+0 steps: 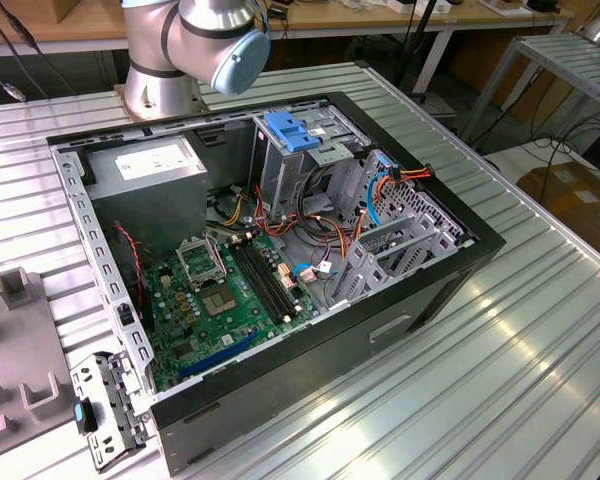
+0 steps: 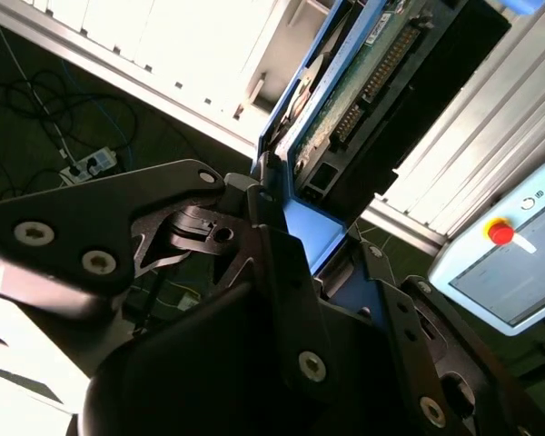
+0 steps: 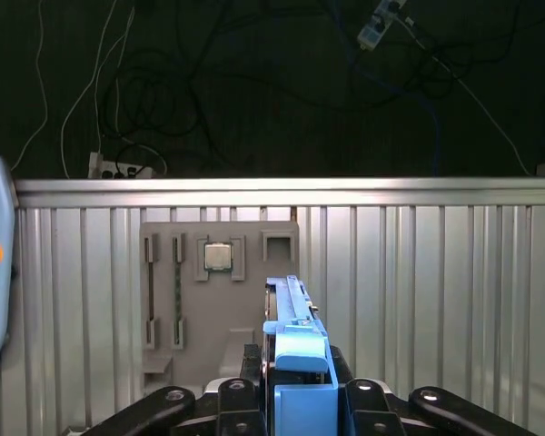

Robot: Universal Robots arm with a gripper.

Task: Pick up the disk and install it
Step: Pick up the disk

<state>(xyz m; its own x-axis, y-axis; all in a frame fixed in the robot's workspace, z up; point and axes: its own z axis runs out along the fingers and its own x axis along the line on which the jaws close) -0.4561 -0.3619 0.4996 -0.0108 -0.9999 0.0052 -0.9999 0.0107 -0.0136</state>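
The disk (image 2: 363, 82) is a dark drive with a green circuit board on one face, framed by bright blue rails. My gripper (image 2: 320, 250) is shut on its near end, with a black finger (image 2: 277, 245) pressed to each side. In the first wrist view the disk (image 3: 295, 350) stands edge-on between the fingers (image 3: 247, 363) of the gripper (image 3: 295, 392), held above the ribbed metal table. The arm's base and elbow (image 1: 195, 40) stand at the back of the table in the exterior view.
An open computer case (image 1: 460, 260) lies on the table with its green motherboard (image 1: 225, 295), a drive cage topped by a light-blue latch piece (image 1: 292, 132) and loose cables. A grey fixture plate (image 3: 218, 318) holding a processor lies below the disk. A pendant with a red button (image 2: 501, 232) sits nearby.
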